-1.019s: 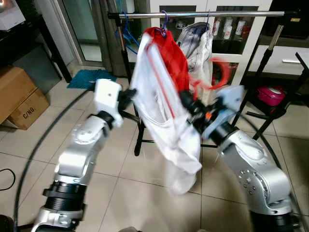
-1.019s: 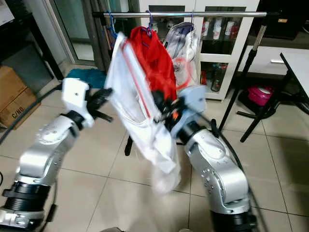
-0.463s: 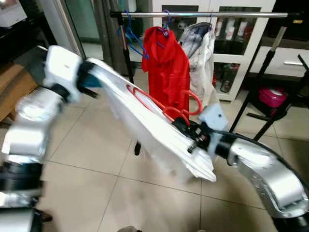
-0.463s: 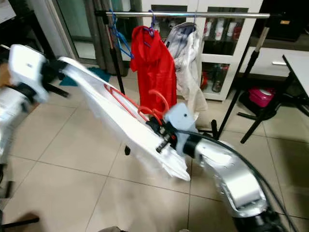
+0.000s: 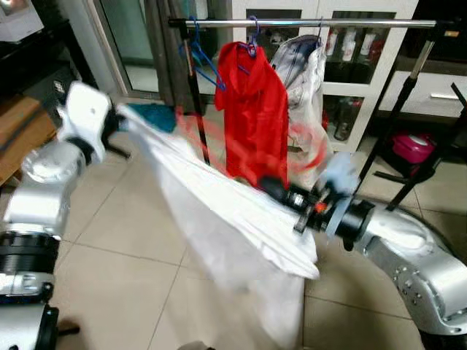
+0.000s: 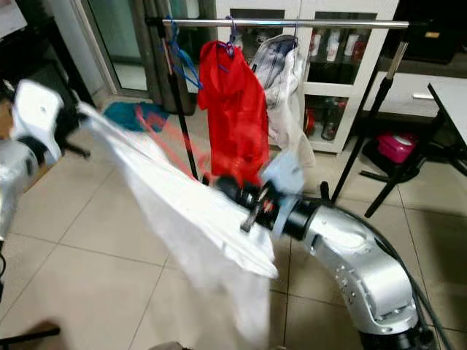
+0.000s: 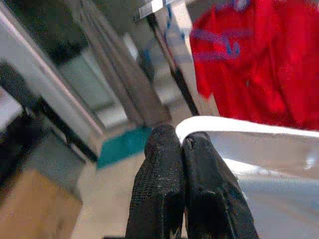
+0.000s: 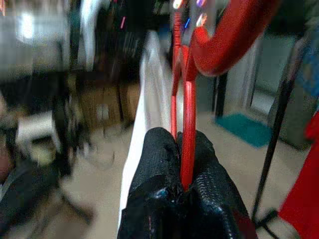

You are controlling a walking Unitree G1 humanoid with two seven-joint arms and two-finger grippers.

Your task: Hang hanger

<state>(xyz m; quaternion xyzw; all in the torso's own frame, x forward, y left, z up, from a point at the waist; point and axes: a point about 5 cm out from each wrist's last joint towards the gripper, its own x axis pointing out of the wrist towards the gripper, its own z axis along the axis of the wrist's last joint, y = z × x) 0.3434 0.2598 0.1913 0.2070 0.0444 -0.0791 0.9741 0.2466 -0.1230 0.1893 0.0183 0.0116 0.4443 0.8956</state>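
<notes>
A white garment (image 5: pixel 233 226) is stretched between my two grippers, below and in front of the silver rail (image 5: pixel 306 23). My left gripper (image 7: pixel 182 142) is out to the left and shut on the garment's edge (image 7: pixel 259 144). My right gripper (image 8: pixel 180 142) is in the middle, just below the hanging red shirt (image 5: pixel 255 109). It is shut on the neck of a red hanger (image 8: pixel 188 114), whose arms are clear of the white garment. In the eye views the red hanger (image 5: pixel 310 154) is a motion blur.
On the rail hang blue hangers (image 5: pixel 197 55), the red shirt and a pale garment (image 5: pixel 306 73). The rail's black stand legs (image 5: pixel 387 157) spread over the tiled floor. A cardboard box (image 5: pixel 22 138) lies at the left, a teal mat (image 5: pixel 153 117) behind, and a pink item (image 5: pixel 412 144) at the right.
My grippers were close together with the garment hanging down. The left arm then swung out left, pulling the garment taut. Neither gripper has risen or dropped much.
</notes>
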